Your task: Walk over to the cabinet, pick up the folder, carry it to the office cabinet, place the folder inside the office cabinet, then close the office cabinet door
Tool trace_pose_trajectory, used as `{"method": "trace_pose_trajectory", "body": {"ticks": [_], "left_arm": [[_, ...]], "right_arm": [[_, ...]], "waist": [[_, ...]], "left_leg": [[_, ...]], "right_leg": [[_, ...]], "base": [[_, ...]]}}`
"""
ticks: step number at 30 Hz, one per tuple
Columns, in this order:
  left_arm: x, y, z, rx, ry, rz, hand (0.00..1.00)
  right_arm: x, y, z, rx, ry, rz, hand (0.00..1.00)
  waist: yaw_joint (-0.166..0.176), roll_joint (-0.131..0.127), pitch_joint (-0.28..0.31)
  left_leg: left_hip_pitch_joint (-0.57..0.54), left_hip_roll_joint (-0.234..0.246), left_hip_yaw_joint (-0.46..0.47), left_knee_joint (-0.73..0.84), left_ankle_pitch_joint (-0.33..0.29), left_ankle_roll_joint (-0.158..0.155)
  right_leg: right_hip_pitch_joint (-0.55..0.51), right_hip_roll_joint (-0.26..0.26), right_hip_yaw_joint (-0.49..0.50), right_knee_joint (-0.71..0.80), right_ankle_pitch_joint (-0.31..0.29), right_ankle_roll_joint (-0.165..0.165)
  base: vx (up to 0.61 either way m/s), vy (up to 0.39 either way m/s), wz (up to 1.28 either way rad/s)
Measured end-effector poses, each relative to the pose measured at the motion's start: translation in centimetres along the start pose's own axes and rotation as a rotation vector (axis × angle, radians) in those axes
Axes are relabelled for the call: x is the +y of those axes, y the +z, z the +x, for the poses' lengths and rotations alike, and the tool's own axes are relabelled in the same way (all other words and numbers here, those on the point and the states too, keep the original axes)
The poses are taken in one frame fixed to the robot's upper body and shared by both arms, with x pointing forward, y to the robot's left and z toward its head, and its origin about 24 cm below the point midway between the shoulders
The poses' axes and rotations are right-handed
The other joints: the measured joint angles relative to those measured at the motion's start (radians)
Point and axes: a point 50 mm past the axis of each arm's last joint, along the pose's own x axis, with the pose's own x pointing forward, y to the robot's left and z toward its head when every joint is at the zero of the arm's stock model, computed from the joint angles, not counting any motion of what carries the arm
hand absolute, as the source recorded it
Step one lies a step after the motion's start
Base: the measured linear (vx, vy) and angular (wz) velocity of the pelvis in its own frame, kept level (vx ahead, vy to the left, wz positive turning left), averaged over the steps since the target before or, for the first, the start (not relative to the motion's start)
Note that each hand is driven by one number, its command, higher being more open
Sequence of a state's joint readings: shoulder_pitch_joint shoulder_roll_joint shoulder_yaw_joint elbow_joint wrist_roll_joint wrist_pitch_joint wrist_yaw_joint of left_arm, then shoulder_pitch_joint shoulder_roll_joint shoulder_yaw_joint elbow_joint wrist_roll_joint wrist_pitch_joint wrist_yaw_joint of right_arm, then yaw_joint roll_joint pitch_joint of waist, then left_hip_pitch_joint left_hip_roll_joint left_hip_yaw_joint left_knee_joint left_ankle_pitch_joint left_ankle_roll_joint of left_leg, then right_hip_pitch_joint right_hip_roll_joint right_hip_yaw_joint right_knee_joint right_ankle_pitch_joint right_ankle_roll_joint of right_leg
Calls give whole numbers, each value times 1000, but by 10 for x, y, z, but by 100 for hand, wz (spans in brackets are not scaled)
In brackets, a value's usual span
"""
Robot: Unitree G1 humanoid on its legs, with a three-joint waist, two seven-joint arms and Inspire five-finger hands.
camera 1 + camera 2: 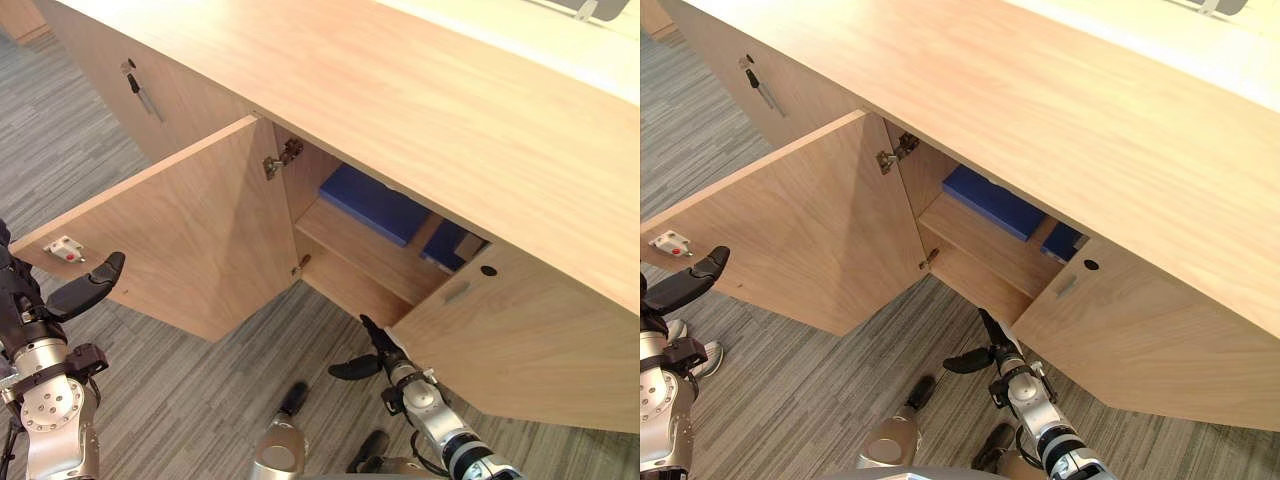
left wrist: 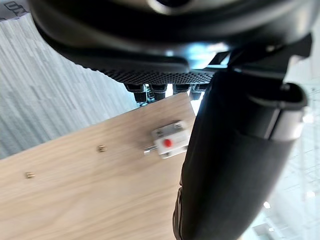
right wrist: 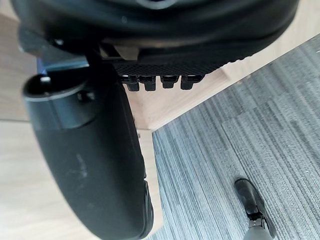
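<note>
A blue folder (image 1: 375,205) lies flat on the upper shelf inside the wooden office cabinet (image 1: 400,90); more blue (image 1: 445,243) shows beside it behind the right door. Only the left door stands open. My left hand (image 1: 85,288) is at the free edge of the left door (image 1: 190,240), close to its white latch (image 2: 169,141). Its thumb (image 2: 235,160) is straight and its fingers reach past the door's edge. My right hand (image 1: 378,345) hangs open and empty low before the opening, by the lower corner of the right door (image 1: 520,340).
A closed cabinet door with a metal handle (image 1: 140,92) is further along to the left. Grey striped carpet (image 1: 200,380) runs in front of the cabinet. The lower shelf (image 1: 350,285) is bare wood.
</note>
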State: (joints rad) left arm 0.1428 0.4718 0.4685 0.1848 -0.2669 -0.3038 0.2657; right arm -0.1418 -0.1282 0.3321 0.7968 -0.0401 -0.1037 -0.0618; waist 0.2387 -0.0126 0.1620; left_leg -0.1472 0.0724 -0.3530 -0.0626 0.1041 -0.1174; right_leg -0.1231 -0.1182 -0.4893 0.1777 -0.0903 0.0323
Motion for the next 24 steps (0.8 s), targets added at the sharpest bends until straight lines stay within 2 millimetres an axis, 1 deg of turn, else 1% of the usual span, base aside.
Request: {"method": "trace_pose_trajectory", "body": {"ticks": [4,8,11,12,13,14,15,16,17,18,20,21,24], "left_arm": [[1,-5,5,7,33,16,100],[-6,-5,13,-5,38,-9,100],[-13,-8,8,-1,46,-50,100],[-18,-7,4,-4,57,-98,100],[-23,-8,-2,-1,68,-149,100],[-27,-8,-13,3,88,-211,100],[-29,-8,-19,9,95,-236,100],[-32,-13,-35,41,105,-280,100],[-35,-18,-50,76,100,-297,100],[-37,-21,-58,99,90,-297,100],[-44,-32,-81,179,44,-291,100],[-49,-37,-93,226,20,-300,100],[-60,-44,-120,324,-59,-312,100]], "right_arm": [[-4,3,-1,-16,-19,20,100],[-6,1,-2,-12,-35,39,100],[-6,-2,-3,-4,-43,50,100],[-5,-3,-4,-2,-47,59,100],[-4,-3,-4,1,-54,74,100],[-4,-4,-4,4,-68,92,100],[-4,-4,-4,4,-75,100,100],[-3,-3,-4,3,-83,114,100],[-2,-2,-3,3,-93,129,100],[-2,-2,-3,4,-100,140,100],[-1,-6,-5,17,-122,164,100],[-1,-10,-7,28,-131,173,100],[0,-22,-13,67,-152,197,100]], "waist": [[-9,-2,-4],[-12,-7,-7],[-14,-8,-8],[-16,-9,-9],[-16,-10,-10],[-18,-11,-11],[-20,-12,-11],[-23,-12,-11],[-24,-13,-11],[-25,-13,-12],[-27,-13,-12],[-28,-14,-12],[-32,-15,-12]], "left_leg": [[4,9,13,0,2,-2],[3,14,14,-5,10,2],[1,12,14,-17,20,7],[1,11,14,-24,25,8],[-2,8,15,-24,28,9],[-4,3,18,-24,31,11],[-4,0,20,-24,32,13],[-3,-5,28,-24,34,16],[-2,-10,36,-24,36,18],[-2,-13,37,-24,38,20],[0,-21,38,-24,41,25],[4,-25,39,-24,43,28],[2,-30,62,-29,44,34]], "right_leg": [[6,13,13,-25,21,-6],[27,31,10,-81,52,-6],[35,34,7,-109,68,2],[35,34,7,-119,76,4],[35,33,7,-128,86,2],[35,33,9,-134,93,4],[35,32,11,-135,96,5],[36,28,17,-143,104,8],[36,24,24,-151,113,10],[38,22,24,-155,117,12],[46,15,23,-161,124,18],[51,11,22,-161,126,21],[54,2,22,-162,122,34]], "base": [[-48,-35,-12],[-50,-25,-1],[-17,-3,2],[0,0,0],[0,0,0],[0,0,0],[15,36,-7],[13,47,-12],[8,50,-12],[-1,44,-5],[-27,37,6],[-47,31,7],[-75,31,7]]}}
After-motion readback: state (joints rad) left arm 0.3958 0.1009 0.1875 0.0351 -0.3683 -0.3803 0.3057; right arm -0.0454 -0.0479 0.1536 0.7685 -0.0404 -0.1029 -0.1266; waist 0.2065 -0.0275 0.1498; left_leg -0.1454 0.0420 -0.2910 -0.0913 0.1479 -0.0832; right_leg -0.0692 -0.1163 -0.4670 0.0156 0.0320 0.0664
